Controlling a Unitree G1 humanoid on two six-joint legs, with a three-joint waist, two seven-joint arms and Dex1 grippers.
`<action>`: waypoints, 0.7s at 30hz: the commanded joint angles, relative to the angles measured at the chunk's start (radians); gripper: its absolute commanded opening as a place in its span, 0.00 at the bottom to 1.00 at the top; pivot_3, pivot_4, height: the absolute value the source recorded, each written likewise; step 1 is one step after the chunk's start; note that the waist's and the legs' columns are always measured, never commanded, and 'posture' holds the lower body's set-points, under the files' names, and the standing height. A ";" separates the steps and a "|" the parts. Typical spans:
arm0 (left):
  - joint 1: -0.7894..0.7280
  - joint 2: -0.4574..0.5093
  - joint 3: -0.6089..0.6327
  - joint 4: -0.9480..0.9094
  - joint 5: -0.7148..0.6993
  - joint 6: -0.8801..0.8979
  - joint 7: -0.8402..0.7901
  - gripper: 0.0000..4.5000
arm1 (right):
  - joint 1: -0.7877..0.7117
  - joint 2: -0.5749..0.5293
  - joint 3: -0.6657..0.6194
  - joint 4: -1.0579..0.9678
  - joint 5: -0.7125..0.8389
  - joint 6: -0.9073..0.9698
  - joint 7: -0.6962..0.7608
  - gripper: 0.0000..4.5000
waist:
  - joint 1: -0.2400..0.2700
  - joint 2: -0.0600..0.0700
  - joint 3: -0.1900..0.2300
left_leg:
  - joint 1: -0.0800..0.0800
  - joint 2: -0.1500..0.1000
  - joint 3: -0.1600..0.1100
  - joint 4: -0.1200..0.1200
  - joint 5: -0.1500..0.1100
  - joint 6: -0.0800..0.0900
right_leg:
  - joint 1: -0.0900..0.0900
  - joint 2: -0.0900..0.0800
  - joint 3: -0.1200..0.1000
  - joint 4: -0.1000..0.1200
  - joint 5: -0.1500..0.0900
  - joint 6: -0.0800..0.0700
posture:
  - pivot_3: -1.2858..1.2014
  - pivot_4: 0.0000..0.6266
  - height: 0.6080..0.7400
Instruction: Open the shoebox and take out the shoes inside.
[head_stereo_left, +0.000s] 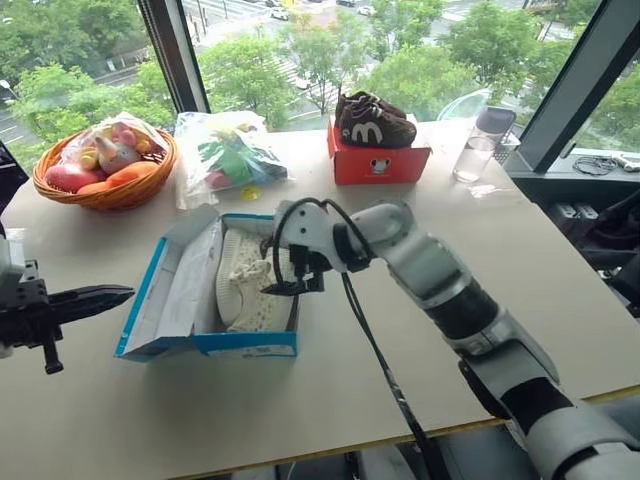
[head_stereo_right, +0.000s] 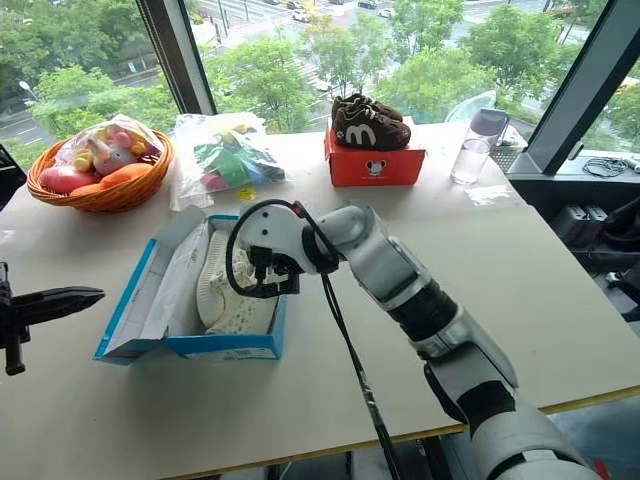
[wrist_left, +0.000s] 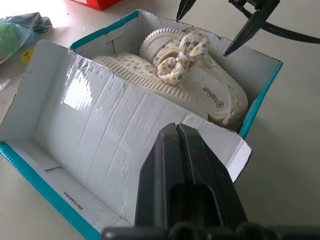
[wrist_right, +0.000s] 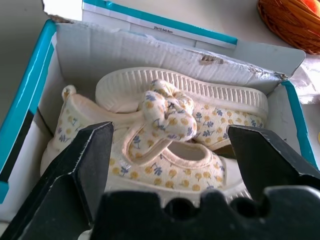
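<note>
I hold my right claw spread wide over the shoes in the lidded-back shoebox, ready to grab; my left claw waits pinched shut beside it.

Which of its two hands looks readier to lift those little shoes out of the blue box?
The right hand: it is open, directly over the shoes in the opened shoebox. The left hand is shut, off to the box's side.

Table: shoebox, basket, red box
</note>
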 joint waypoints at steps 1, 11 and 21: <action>-0.010 -0.009 0.042 -0.038 -0.018 0.007 0.007 0.00 | -0.030 0.034 -0.010 0.029 -0.005 -0.020 -0.007 0.91 | 0.001 0.000 0.000 | 0.000 0.000 0.000 0.000 0.000 0.000 | 0.000 0.000 0.000 0.000 0.000 0.000 | 0.52 0.24 1.00; -0.021 -0.099 0.010 -0.115 -0.098 0.046 0.026 0.00 | 0.011 0.083 -0.011 0.143 -0.011 0.000 -0.018 0.91 | 0.000 0.000 0.000 | 0.002 0.000 0.000 0.000 0.000 0.000 | 0.000 0.000 0.000 0.005 0.000 0.000 | 0.52 0.24 1.00; -0.051 -0.156 -0.064 -0.105 -0.079 0.014 0.041 0.00 | 0.032 0.111 -0.013 0.245 -0.022 0.020 -0.018 0.91 | 0.000 -0.002 -0.001 | 0.004 -0.001 0.000 0.001 0.001 -0.001 | 0.001 0.000 0.001 0.006 0.000 0.000 | 0.52 0.24 1.00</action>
